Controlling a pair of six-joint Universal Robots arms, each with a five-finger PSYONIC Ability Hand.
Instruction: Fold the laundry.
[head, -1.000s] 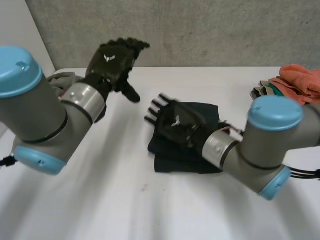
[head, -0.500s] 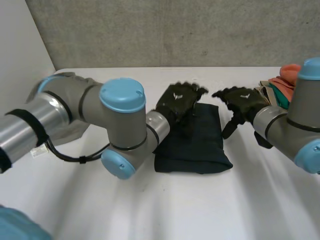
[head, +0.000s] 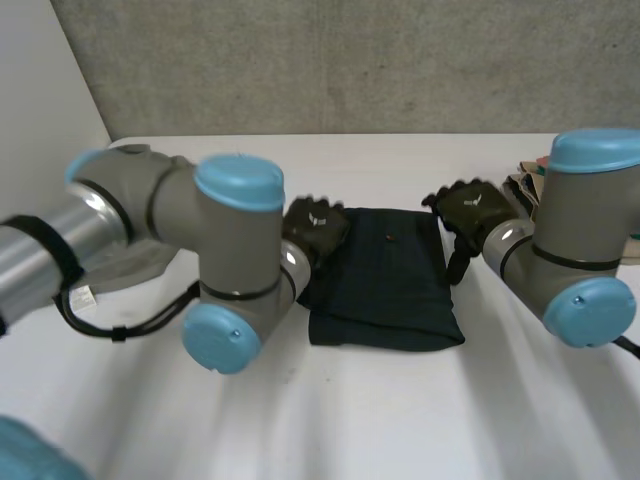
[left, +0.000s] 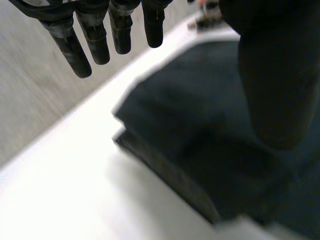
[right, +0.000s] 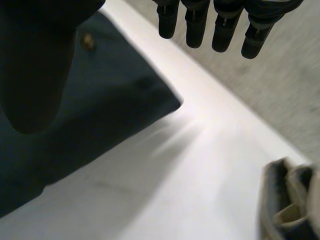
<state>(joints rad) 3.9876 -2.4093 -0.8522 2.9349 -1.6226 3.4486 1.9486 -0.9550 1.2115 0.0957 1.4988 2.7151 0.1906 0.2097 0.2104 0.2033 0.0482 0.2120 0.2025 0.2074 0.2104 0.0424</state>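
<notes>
Flanking the folded garment (head: 385, 272) on the table (head: 400, 420), the left hand (head: 312, 230) and right hand (head: 472, 210) are showing straight, relaxed fingers, gripping nothing.

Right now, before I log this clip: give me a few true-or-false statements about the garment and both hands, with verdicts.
1. The dark garment lies folded on the table. True.
2. The left hand holds a corner of it up. False: its fingers are straight, holding nothing; the garment lies flat.
3. The right hand is by the garment's right edge, fingers straight. True.
4. The grey cloth lies on the garment. False: it lies apart, by the left arm.
</notes>
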